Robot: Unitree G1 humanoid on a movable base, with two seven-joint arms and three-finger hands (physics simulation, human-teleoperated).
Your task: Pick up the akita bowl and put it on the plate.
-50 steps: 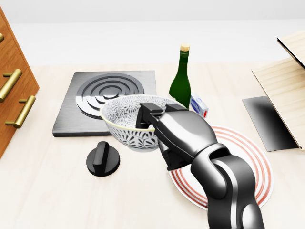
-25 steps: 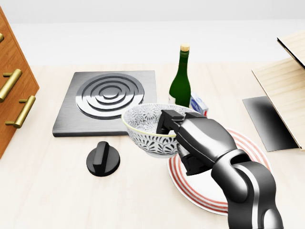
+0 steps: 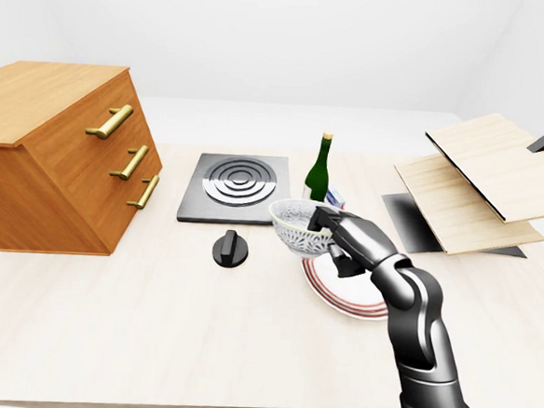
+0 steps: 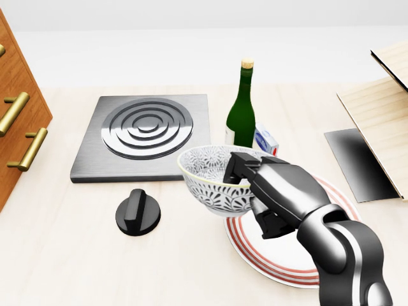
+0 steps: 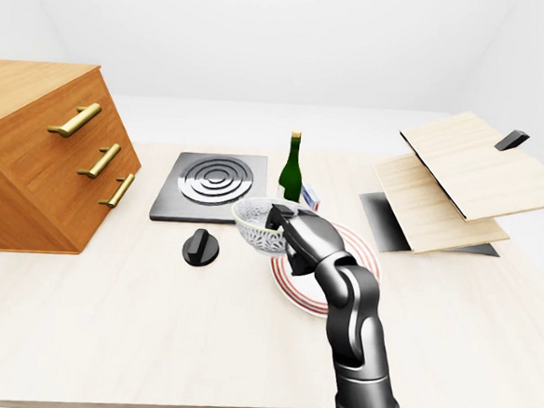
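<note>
The right hand is clamped on the akita bowl at its right rim, holding it clear of the table, over the plate's left edge; centring it probably precedes lowering.

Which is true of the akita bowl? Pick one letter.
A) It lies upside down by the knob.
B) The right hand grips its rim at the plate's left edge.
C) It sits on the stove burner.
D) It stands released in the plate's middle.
B: the right hand closes its fingers on the rim of the akita bowl at the left edge of the plate.
</note>
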